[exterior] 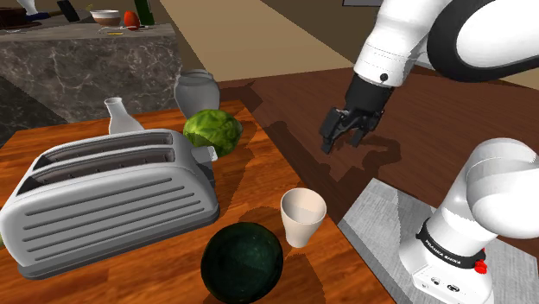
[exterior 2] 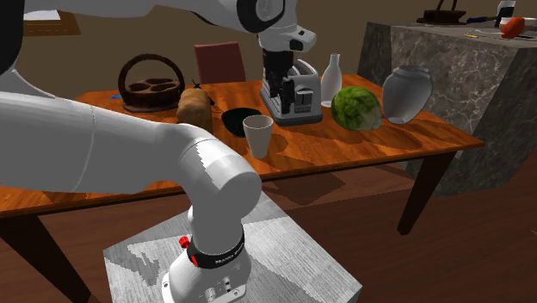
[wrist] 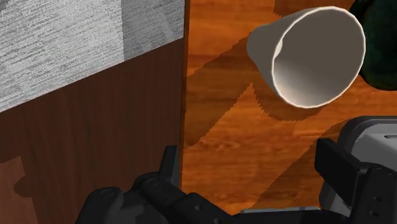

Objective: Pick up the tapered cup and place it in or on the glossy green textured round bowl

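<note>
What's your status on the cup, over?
Gripper open, empty, hanging apart from cup. Cup upright on table, untouched, right beside bowl. Toaster sits beyond both, likely not in the path.

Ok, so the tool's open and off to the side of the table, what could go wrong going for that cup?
1. The cup stands near the table's edge; a sideways bump from the tool could tip it towards the floor.
2. The bowl sits close beside the cup, so a finger may strike its rim on the way down.
3. The cup's walls taper, so it might slide in a squeeze.
</note>
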